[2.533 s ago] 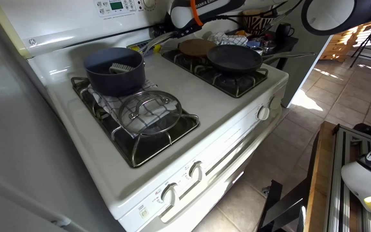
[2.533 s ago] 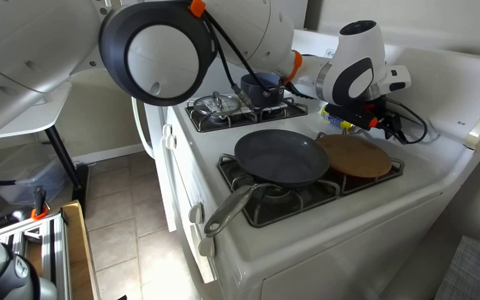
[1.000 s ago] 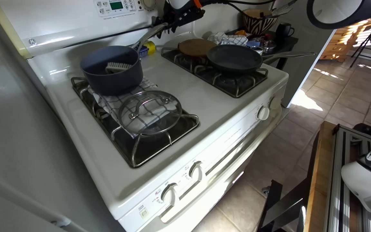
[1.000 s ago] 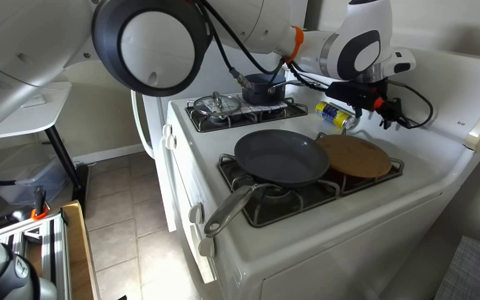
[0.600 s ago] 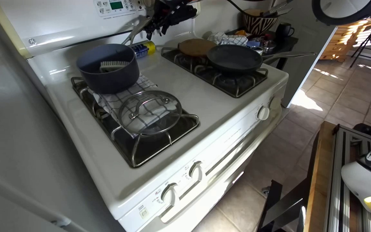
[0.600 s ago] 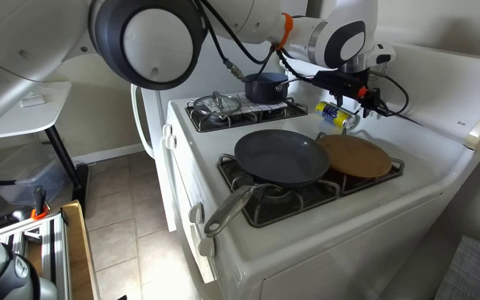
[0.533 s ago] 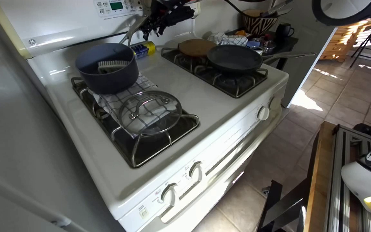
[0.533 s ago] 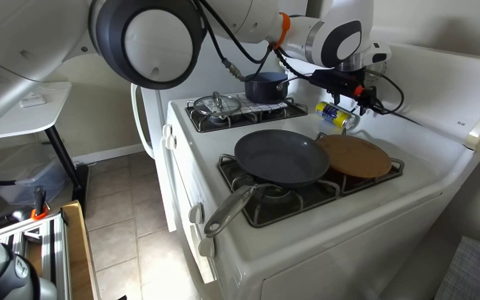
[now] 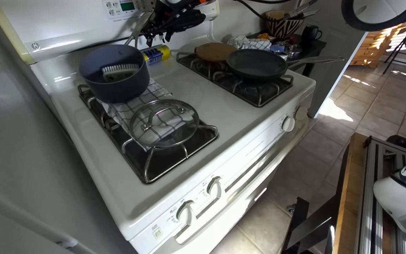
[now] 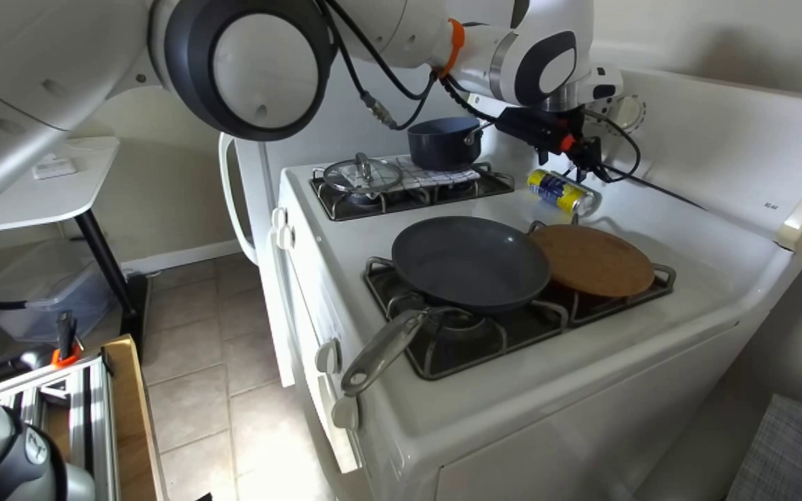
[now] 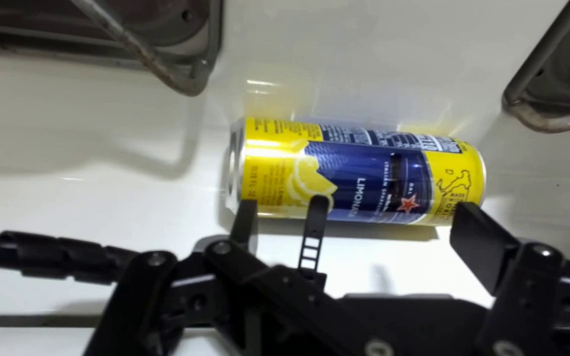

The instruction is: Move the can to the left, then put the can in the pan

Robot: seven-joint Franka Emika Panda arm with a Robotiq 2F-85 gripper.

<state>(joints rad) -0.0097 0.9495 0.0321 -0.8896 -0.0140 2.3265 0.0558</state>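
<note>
The yellow and blue can [image 11: 364,173] lies on its side on the white stovetop. It also shows in both exterior views [image 9: 156,54] [image 10: 555,191], between the two burner grates near the back panel. My gripper [image 11: 354,205] is open and empty, its fingers spread almost the length of the can. In the wrist view the fingertips overlap the can's lower edge; in both exterior views the gripper [image 9: 159,38] [image 10: 571,167] hangs just above and behind it. The pan [image 9: 257,63], a shallow black skillet, sits on a front burner, also seen here [image 10: 470,261].
A dark-blue pot [image 9: 115,76] with a brush inside stands on a checkered towel; its silver handle reaches up against or beside my gripper. A glass lid [image 9: 164,123] lies in front of it. A round brown board [image 10: 592,261] lies behind the pan.
My gripper rose, then moved along the back panel toward the pot, coming over the can. The pot and its handle shifted the same way. The can shifted slightly toward the pot; the pan stayed in place.
</note>
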